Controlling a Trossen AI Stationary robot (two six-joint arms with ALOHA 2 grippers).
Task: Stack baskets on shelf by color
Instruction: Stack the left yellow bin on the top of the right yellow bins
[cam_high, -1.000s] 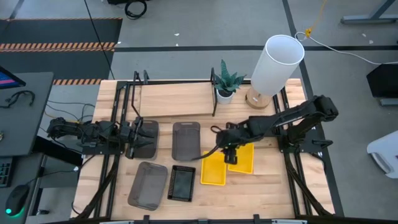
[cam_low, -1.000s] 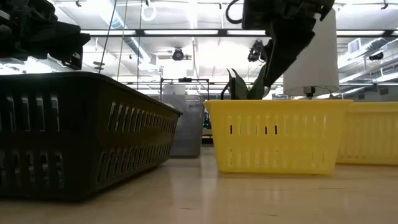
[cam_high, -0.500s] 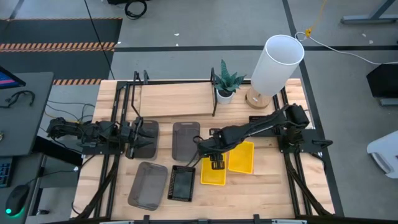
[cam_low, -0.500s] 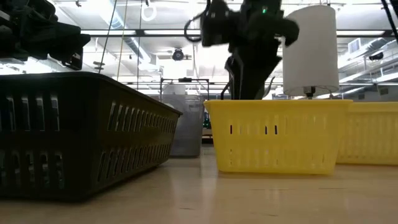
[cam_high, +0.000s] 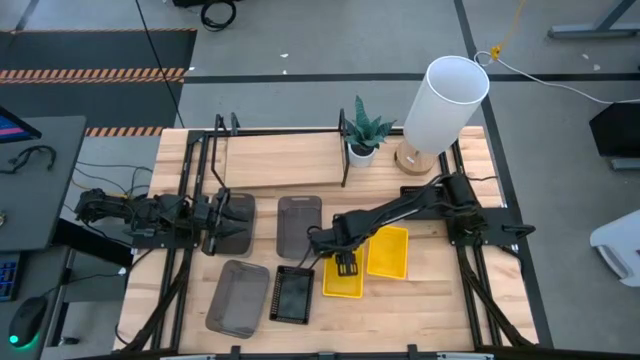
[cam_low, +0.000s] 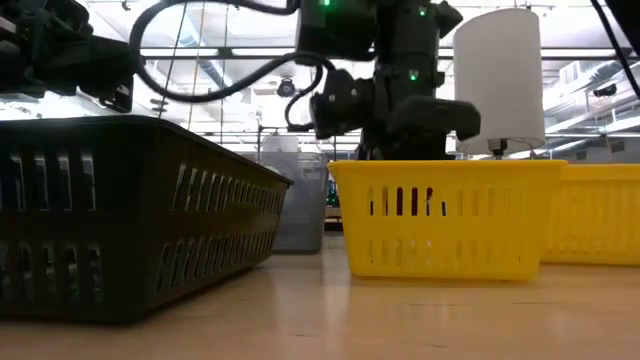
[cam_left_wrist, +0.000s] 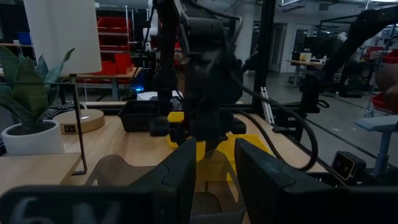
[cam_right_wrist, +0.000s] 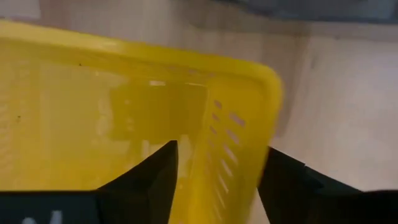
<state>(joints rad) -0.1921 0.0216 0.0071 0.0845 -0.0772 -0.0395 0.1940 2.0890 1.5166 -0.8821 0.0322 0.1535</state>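
Baskets lie scattered on the wooden tabletop: two yellow ones side by side, a black basket and a grey basket beyond them toward the left arm, another grey basket nearer the shelf, and a dark basket under the left gripper. The shelf, a light board in black posts and rails, runs along the far side of the table and carries no basket.

Around it, a small plant in a white pot stands at the shelf's end, with a tall white lamp on a round wooden base just beside it. In the low view the room behind shows bright ceiling lights and racks; the floor around the table is grey with striped tape.

The right gripper is down at the nearer yellow basket. Its fingers are spread apart and straddle the basket's short wall near a rounded corner, one finger inside, one outside; whether they touch the wall cannot be told. The second yellow basket sits just beside it on the arm's base side.

The left gripper waits over the dark basket, its two fingers parted by a narrow gap, holding nothing that can be seen.
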